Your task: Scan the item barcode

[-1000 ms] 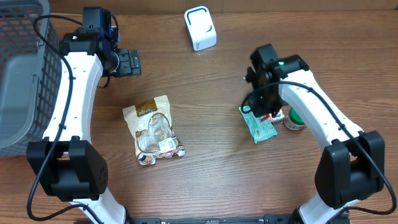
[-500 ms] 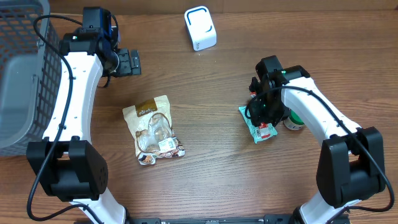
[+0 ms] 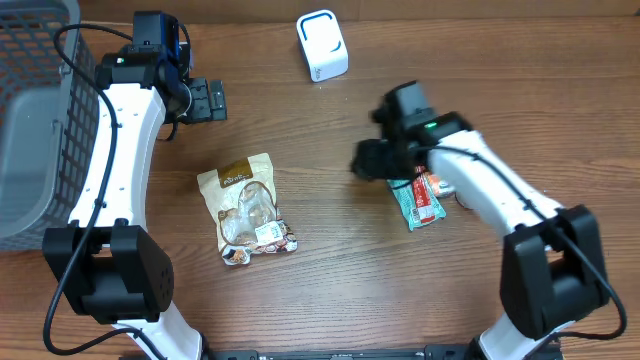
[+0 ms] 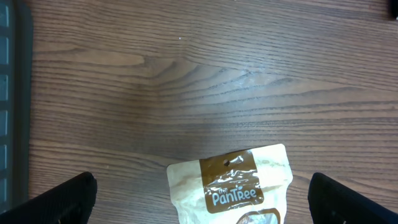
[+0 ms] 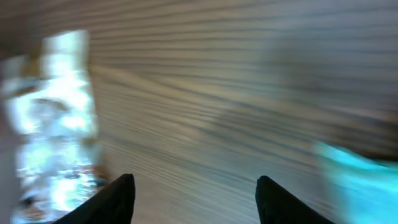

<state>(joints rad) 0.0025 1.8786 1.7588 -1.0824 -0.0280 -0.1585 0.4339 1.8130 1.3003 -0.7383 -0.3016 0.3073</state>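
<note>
While the right gripper (image 3: 368, 160) hangs blurred above the brown wood-grain worktop (image 3: 330, 280), its two fingers (image 5: 121, 199) stand apart with nothing between them. Just right of it, the flat teal plastic packet with a red strip (image 3: 412, 210) lies on the worktop, partly under the white arm. The right wrist view is smeared; the packet shows only as a teal patch at its right edge. The small white box-shaped scanner (image 3: 322, 45) sits at the far edge, well apart from the packet. The cream and brown snack pouch (image 3: 245, 208) lies left of centre. The left gripper (image 3: 205, 100) is spread wide and empty at the far left, beside the grey mesh basket (image 3: 30, 120).
</note>
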